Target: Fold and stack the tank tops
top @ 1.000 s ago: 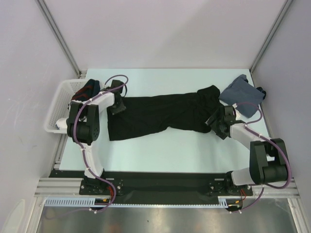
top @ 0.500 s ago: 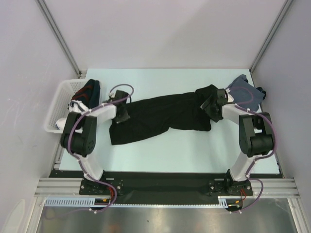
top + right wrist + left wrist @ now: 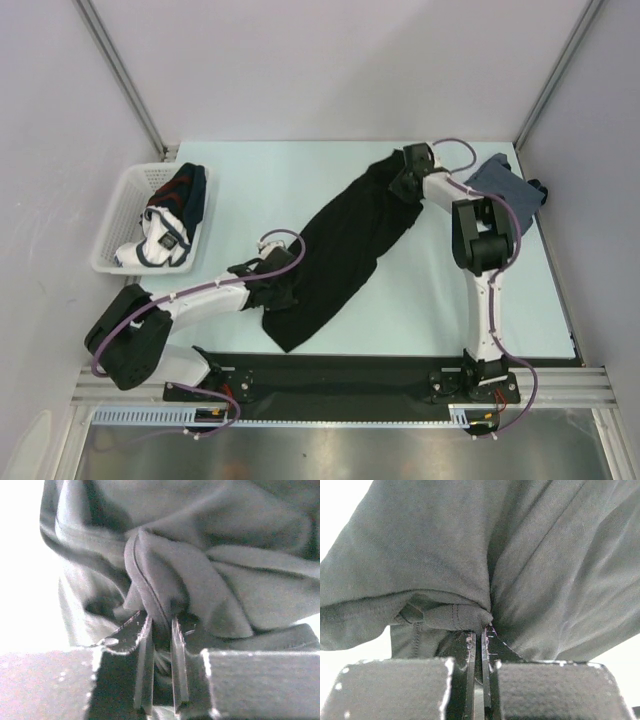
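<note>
The black tank top [image 3: 345, 245] lies stretched in a diagonal band from the table's near left to its far right. My left gripper [image 3: 277, 290] is shut on its near hem, and a pinched fold of black cloth [image 3: 465, 615] bunches right at the fingertips. At the far end my right gripper [image 3: 408, 170] is shut on a gathered fold of the same top [image 3: 155, 600]. The slate blue-grey tank top [image 3: 505, 185] lies folded fairly flat at the far right corner, just beyond the right arm.
A white basket [image 3: 118, 222] holding dark and white clothes stands at the left edge of the table. Grey walls and metal posts close in the back and both sides. The arms' bases sit on the black rail along the near edge.
Both grippers closed on the black tank top. The left one pulled its end toward the near edge, the right one carried its end to the far right, turning the top from level to diagonal.
</note>
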Controlling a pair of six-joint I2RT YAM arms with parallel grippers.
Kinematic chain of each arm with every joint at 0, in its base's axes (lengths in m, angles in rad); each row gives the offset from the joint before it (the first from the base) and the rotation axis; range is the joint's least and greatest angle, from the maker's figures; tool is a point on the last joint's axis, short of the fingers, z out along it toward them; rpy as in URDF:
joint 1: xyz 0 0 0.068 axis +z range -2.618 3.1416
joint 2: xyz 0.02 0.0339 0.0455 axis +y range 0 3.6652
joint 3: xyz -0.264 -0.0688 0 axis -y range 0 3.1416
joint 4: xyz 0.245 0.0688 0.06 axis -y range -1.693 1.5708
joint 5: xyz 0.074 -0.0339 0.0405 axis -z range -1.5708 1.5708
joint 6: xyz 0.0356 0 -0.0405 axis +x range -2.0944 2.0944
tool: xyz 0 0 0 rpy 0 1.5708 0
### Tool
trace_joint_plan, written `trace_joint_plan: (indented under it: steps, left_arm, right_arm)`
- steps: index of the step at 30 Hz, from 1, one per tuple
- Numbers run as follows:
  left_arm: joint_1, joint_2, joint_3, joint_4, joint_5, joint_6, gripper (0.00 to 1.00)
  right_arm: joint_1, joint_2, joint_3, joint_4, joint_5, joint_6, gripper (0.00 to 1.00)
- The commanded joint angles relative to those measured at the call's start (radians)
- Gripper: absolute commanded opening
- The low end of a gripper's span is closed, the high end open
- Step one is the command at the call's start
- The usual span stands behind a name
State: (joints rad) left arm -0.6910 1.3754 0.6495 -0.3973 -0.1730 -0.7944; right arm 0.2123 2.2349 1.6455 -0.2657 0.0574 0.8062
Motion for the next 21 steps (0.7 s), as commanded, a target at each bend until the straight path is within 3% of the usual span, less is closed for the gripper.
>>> trace_joint_plan:
  steps: [1, 6, 9, 11, 12, 15, 16, 19, 21]
  left_arm:
    - [-0.103, 0.005, -0.053, -0.075, 0.096, -0.147, 0.00]
    - [-0.226, 0.050, -0.082, 0.041, 0.135, -0.242, 0.01]
    - [-0.295, 0.047, -0.100, 0.144, 0.129, -0.336, 0.16]
    - [-0.329, 0.034, -0.119, 0.187, 0.124, -0.367, 0.20]
    - [-0.338, 0.037, -0.120, 0.213, 0.127, -0.377, 0.24]
    - [-0.363, 0.066, -0.096, 0.186, 0.124, -0.387, 0.49]
    - [-0.370, 0.076, -0.082, 0.175, 0.121, -0.387, 0.61]
    - [-0.421, 0.054, -0.067, 0.129, 0.084, -0.407, 0.77]
    - [-0.432, 0.018, -0.059, 0.088, 0.057, -0.413, 0.80]
  right_arm:
    - [0.001, 0.167, 0.241, -0.073, -0.039, -0.038, 0.16]
    - [-0.005, 0.360, 0.531, -0.030, -0.137, -0.045, 0.17]
    - [-0.022, 0.494, 0.703, 0.025, -0.244, -0.010, 0.07]
    - [-0.033, 0.557, 0.792, 0.086, -0.312, 0.027, 0.08]
    - [-0.034, 0.565, 0.807, 0.111, -0.324, 0.031, 0.24]
    - [-0.031, 0.549, 0.804, 0.172, -0.318, -0.010, 0.83]
    - [-0.031, 0.539, 0.798, 0.189, -0.312, -0.030, 0.88]
    - [-0.037, 0.497, 0.774, 0.181, -0.301, -0.100, 0.91]
    - [-0.050, 0.458, 0.755, 0.163, -0.301, -0.152, 0.89]
